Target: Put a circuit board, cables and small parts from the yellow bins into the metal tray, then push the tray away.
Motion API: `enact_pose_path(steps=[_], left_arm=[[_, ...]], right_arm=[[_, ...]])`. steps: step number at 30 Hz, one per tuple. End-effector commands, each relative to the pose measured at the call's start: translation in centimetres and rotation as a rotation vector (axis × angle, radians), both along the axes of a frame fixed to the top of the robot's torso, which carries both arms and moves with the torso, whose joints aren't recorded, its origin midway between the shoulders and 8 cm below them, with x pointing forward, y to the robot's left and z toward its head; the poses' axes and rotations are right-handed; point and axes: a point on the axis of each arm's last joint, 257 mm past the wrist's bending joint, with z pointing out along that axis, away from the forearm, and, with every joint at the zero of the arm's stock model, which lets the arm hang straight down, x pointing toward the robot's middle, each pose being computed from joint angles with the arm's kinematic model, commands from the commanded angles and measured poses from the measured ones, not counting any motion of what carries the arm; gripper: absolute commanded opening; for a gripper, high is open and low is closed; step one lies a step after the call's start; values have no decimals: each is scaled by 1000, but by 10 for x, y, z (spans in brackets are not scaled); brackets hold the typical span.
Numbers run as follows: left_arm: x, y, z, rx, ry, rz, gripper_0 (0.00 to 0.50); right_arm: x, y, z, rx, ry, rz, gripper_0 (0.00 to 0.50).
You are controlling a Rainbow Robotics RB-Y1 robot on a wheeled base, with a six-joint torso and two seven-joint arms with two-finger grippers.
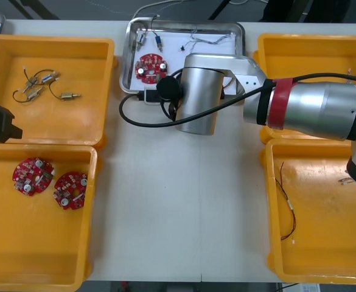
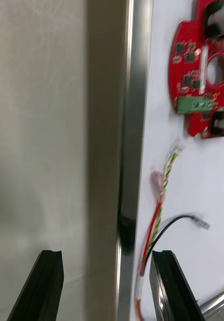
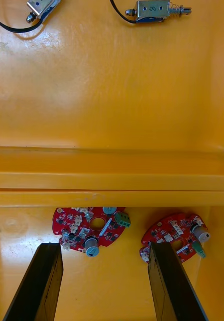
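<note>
Two black fingers of the right gripper, spread wide apart, holding nothing. Astride the near rim of the metal tray: one finger over the bare desk, the other over the tray's white inside. Right by that inside finger, a red and yellow cable and a thin black cable, both flat on the white. A little farther on, a round red circuit board, flat in the tray too. Close to the same finger, the end of a small metal part. Up by the tray's far rim, two more small metal parts and a loose bunch of thin cables. Tray itself at the middle of the desk's far edge. Big silver right arm reaching over to it from the desk's right side.

Left gripper open as well, empty, parked at the desk's left edge. Fingers over the near left yellow bin, close to the wall next to the far left yellow bin. Just past the fingertips, two more circuit boards, side by side on the bin floor, not touching. In the far left bin, other small metal parts with black wires.

On the desk's right side, two more yellow bins. In the near one, a few thin red cables on its floor.
</note>
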Motion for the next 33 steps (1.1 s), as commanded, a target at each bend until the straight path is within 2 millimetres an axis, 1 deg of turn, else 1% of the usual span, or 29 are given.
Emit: enact_pose_path(steps=[1,3,8,10,12,14,18,20,21,23,24,29,30,32,33], left_arm=[[-1,12,17,75,-39,-58,500],[-1,12,17,75,-39,-58,500],[-1,12,17,75,-39,-58,500],[-1,12,17,75,-39,-58,500],[-1,12,17,75,-39,-58,500],[-1,12,17,75,-39,-58,500],[-1,12,17,75,-39,-58,500],[-1,12,17,75,-39,-58,500],[-1,12,17,75,-39,-58,500],[-1,12,17,75,-39,-58,500],[-1,12,17,75,-39,-58,500],[-1,12,17,75,-39,-58,500],[-1,12,17,75,-39,-58,500],[-1,12,17,75,-39,-58,500],[-1,12,17,75,-39,-58,500]], right_arm=[[-20,33,33,33,34,24,500],[-28,32,32,38,64,5,500],[-47,26,38,87,150,-78,500],[-56,20,39,134,216,-135,500],[-62,13,43,170,260,-182,500],[-68,0,49,213,306,-254,500],[-78,-19,61,277,340,-354,500],[-85,-36,67,304,352,-410,500],[-87,-40,67,309,357,-424,500],[-96,-57,73,330,365,-470,500],[-98,-62,74,335,368,-482,500],[-117,-99,80,415,399,-588,500],[-119,-103,79,423,404,-602,500],[-124,-120,81,464,419,-662,500],[-125,-124,81,474,423,-674,500]])
